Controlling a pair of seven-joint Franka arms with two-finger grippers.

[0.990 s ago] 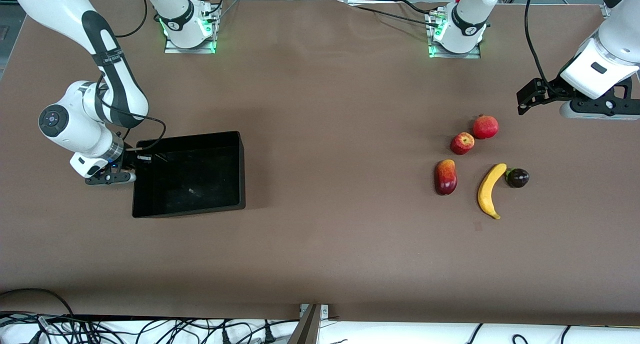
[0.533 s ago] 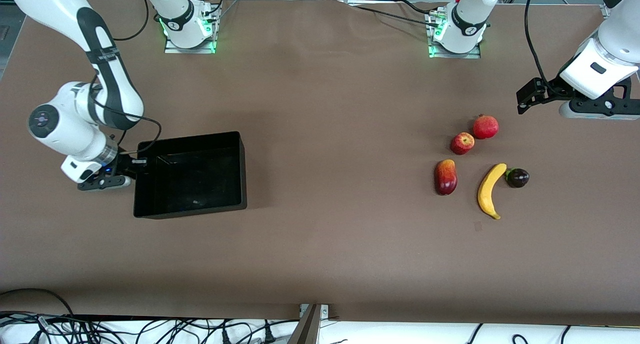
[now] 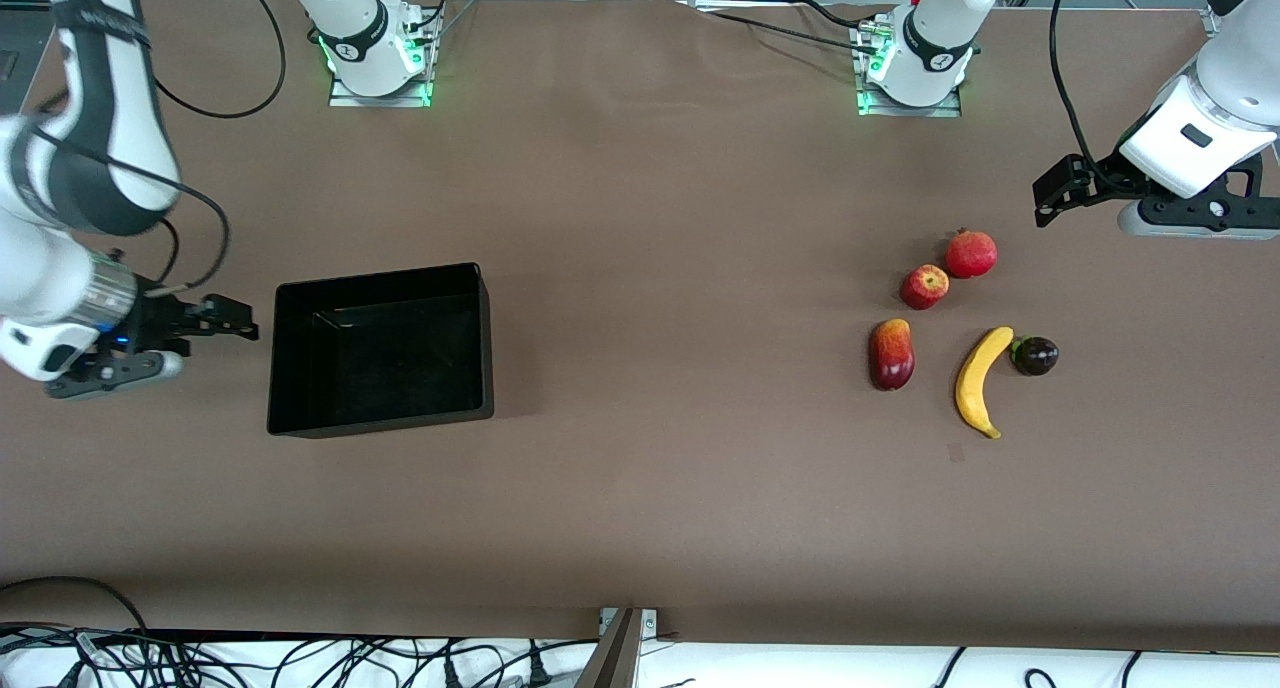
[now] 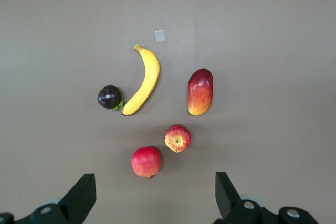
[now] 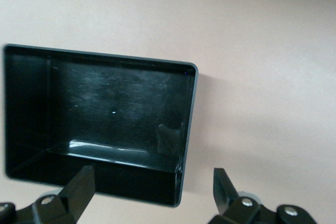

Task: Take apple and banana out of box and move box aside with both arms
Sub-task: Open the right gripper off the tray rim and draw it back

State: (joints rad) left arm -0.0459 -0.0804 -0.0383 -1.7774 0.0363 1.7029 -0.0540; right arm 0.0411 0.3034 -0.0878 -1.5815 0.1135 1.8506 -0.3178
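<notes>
The black box [image 3: 485,340] stands empty on the brown table toward the right arm's end; the right wrist view shows its rim [image 5: 189,119]. My right gripper [image 3: 240,320] is open and empty, apart from the box's end wall, and also shows in its own wrist view [image 5: 152,192]. Toward the left arm's end lie the pomegranate [image 3: 971,254], apple [image 3: 924,287], mango [image 3: 891,354], banana [image 3: 980,380] and mangosteen [image 3: 1035,355]. My left gripper [image 3: 1048,200] is open and empty above the table beside the pomegranate [image 4: 146,161], and waits.
The two arm bases [image 3: 378,63] [image 3: 910,68] stand at the table's edge farthest from the front camera. A small pale mark [image 3: 955,453] lies on the table nearer to the front camera than the banana. Cables [image 3: 300,658] run below the table's near edge.
My right gripper has let go of the box's end wall, opened and drawn back toward the right arm's end. The box shifted only slightly. The left arm has not moved.
</notes>
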